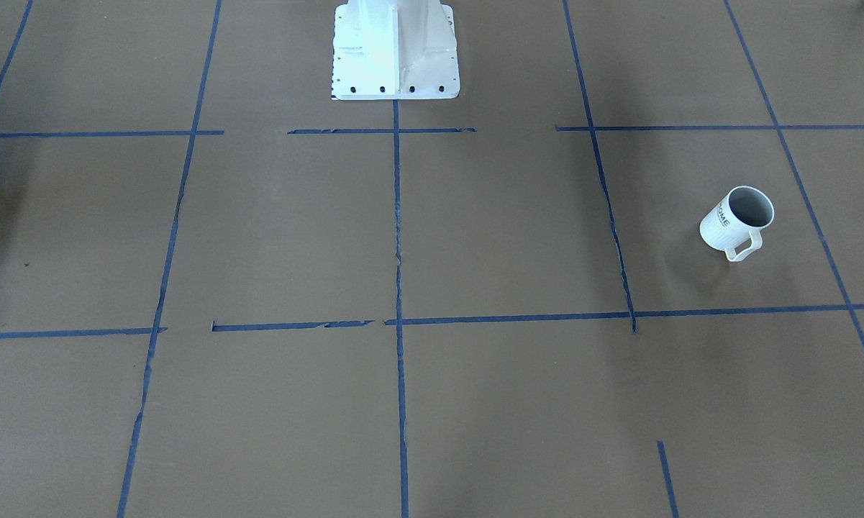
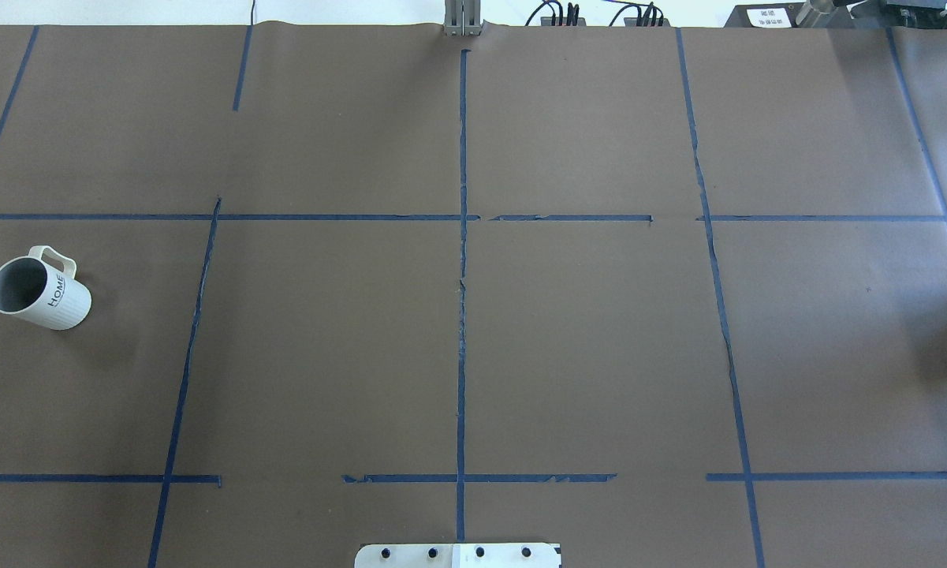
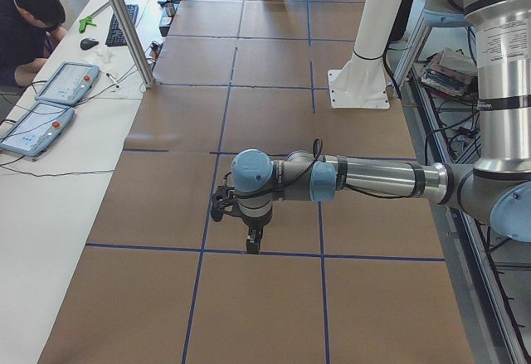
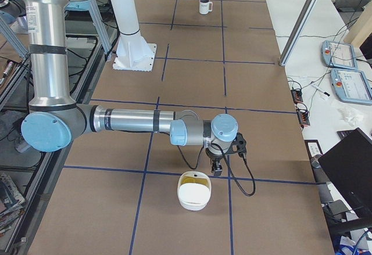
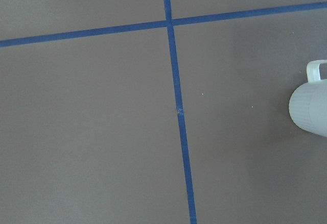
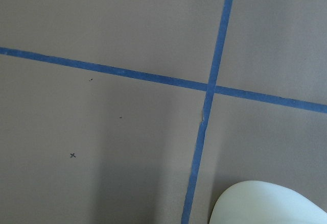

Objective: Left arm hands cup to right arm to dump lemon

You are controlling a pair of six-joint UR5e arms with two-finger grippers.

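Note:
The cup [image 2: 39, 288], a white ribbed mug lettered "HOME", stands upright at the table's left end. It also shows in the front-facing view [image 1: 737, 221], far off in the right view [image 4: 204, 5], and at the left wrist view's right edge [image 5: 311, 106]. Its grey inside shows no lemon; the lemon is not in view. The left gripper [image 3: 251, 244] points down above the table past the cup; the arm hides the cup in that view. The right gripper [image 4: 215, 171] points down at the other end. I cannot tell whether either is open or shut.
A cream bowl [image 4: 195, 191] with a yellowish inside lies on the table just beside the right gripper, and shows at the bottom of the right wrist view [image 6: 271, 203]. The white robot base [image 1: 396, 50] stands mid-table. An operator [image 3: 29, 28] sits at a side desk.

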